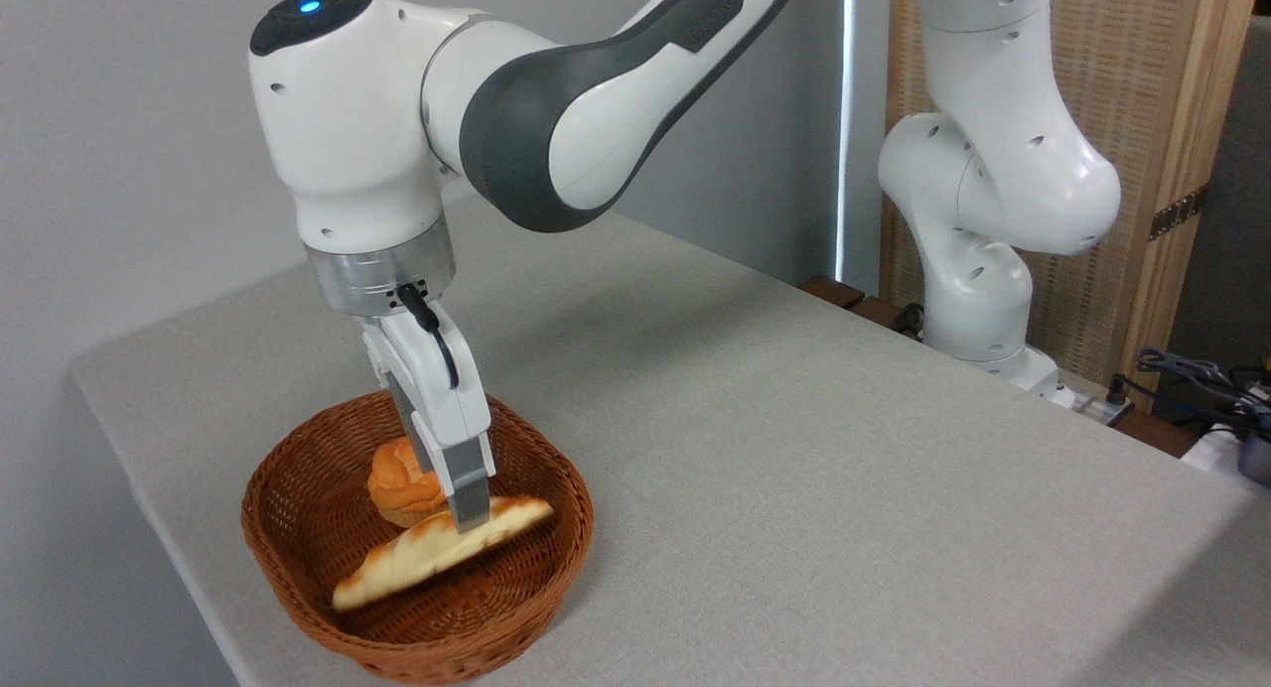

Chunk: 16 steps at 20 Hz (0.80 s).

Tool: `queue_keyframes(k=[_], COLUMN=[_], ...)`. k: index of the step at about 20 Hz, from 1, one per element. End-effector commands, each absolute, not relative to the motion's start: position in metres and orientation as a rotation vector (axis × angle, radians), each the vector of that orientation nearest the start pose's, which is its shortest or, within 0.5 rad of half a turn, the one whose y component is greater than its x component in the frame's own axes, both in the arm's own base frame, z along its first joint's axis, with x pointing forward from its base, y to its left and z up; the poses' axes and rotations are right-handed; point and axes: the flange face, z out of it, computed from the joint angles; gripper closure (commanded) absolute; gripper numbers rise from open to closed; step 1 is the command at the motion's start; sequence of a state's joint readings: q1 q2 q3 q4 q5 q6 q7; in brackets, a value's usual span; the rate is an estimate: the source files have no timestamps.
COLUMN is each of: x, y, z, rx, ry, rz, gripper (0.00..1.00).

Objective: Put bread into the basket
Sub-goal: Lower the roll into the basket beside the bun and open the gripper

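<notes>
Nearest the camera sits the basket [298, 548], at the front left corner of the counter [794, 488], its thick woven rim almost at the counter's edge. Inside that rim my end effector [471, 518] comes down from above, and it is letting go of the bread [417, 560] near the loaf's right end. One finger shows in front of the crust; the other is hidden behind it. The loaf is settling into place tilted, right end high at the finger, left tip dipping toward the basket's floor. It looks blurred, and I cannot tell whether that low tip already touches the wicker. All of it lies within the basket's outline.

I judge this to be the placing step, close to done: the bread is over and partly down in the basket and being let go. What remains, as I read it, is lifting straight up clear of the rim. The orange bun [399, 488] sits in the basket just behind my finger, so any sideways drift toward the back could nudge it.

Count: one basket, one long loaf, one small bun, one arm, one end effector.
</notes>
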<state>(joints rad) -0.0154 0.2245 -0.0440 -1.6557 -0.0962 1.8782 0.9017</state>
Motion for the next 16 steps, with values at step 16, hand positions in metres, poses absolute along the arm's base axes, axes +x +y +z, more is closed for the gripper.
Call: queue_keyframes(k=[16], x=[0.623], y=[-0.032], z=[0.562], rx=[-3.001], ry=[1.246], rz=[-0.070], gripper=[0.00])
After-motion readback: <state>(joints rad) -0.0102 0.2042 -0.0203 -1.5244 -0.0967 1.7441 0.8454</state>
